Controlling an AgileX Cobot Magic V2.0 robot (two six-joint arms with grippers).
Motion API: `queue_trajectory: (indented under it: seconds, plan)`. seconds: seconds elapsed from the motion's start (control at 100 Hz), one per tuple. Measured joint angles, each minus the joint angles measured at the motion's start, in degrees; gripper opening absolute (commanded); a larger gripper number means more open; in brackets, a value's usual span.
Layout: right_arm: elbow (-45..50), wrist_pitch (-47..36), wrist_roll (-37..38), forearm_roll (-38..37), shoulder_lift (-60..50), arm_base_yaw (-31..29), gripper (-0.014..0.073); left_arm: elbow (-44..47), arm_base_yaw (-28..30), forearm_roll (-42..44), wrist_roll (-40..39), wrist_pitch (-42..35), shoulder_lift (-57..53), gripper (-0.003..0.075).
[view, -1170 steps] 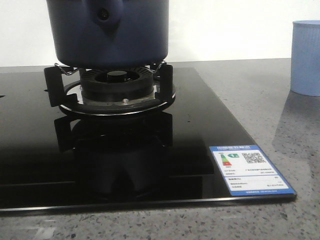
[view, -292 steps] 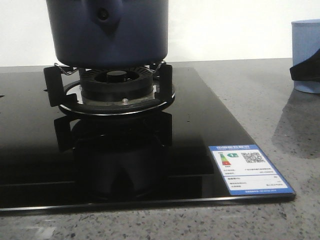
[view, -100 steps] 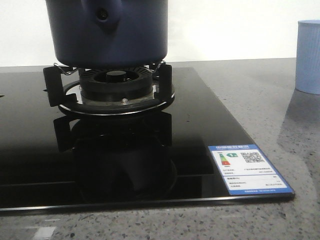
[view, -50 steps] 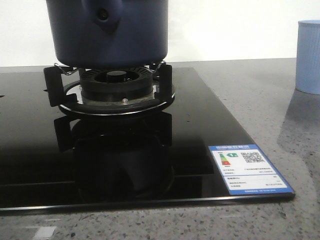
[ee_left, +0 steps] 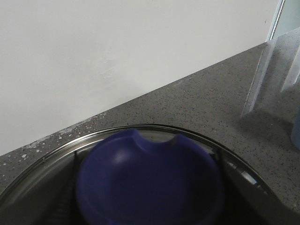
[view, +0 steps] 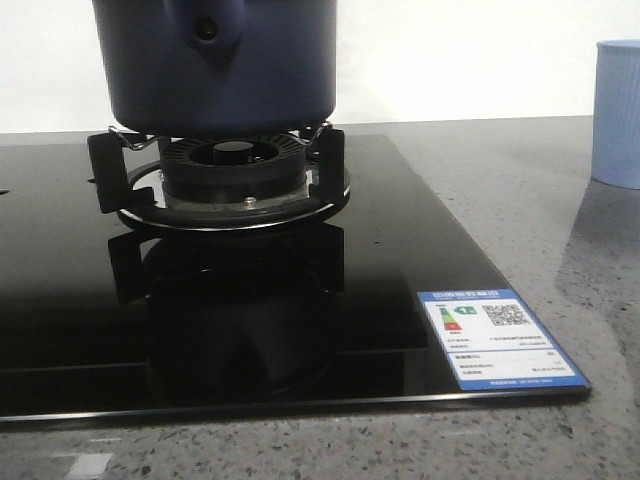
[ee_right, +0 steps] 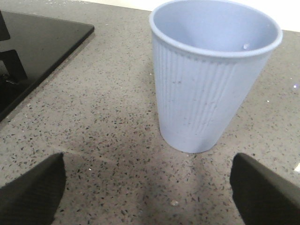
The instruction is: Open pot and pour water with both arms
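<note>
The dark navy pot stands on the burner; its top is cut off in the front view. The left wrist view looks at a slant across the pot's glass lid and its blue knob, close and blurred. My left gripper is right over the knob. Only a dark finger edge shows beside the knob, so I cannot tell its grip. My right gripper is open and empty, low over the counter, with the pale blue ribbed cup just ahead of it.
The black glass stove top carries a blue and white label at its front right corner. The cup stands on the speckled grey counter at the far right. A stove corner shows in the right wrist view. A white wall is behind.
The dark right gripper seen 2.9 s ago in front of the cup has left the front view, and the cup stands slightly further right. Nothing visible has moved in the last second.
</note>
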Motion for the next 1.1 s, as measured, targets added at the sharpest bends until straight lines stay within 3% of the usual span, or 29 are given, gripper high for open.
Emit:
queue_trajectory:
  seconds: [0.14,0.32,0.69,0.75,0.82,0.98,1.02,1.1]
  plan:
    - [0.0,0.0,0.0,0.0,0.0,0.0,0.0646,0.0,0.0,0.0,0.0,0.0,0.05,0.0375]
    - [0.0,-0.1,0.0,0.0,0.0,0.0,0.0646,0.0,0.0,0.22,0.0,0.25,0.14,0.0594]
    - [0.0,-4.92,0.0,0.0,0.0,0.0,0.0616,-0.24,0.0,2.54,0.0,0.34,-6.2,0.0593]
    - [0.0,-8.1,0.57,0.29,0.0,0.0,0.0564,-0.28,0.25,5.43,0.0,0.34,-8.85,0.0557]
    - [0.0,-11.87,1.59,1.4,0.0,0.0,0.0438,-0.28,1.43,7.78,0.0,0.34,-12.11,0.0459]
    - [-0.52,-20.95,2.47,2.47,0.0,0.0,-0.0065,-0.37,8.29,9.28,0.0,1.88,-18.3,0.0081]
    - [-0.88,-23.7,2.5,2.47,0.0,0.0,-0.0061,-0.37,10.14,9.36,0.0,3.21,-19.71,-0.0023]
    - [-2.47,-27.66,2.9,2.52,-0.16,0.0,-0.0046,-0.37,14.55,9.41,0.0,6.69,-22.08,-0.002]
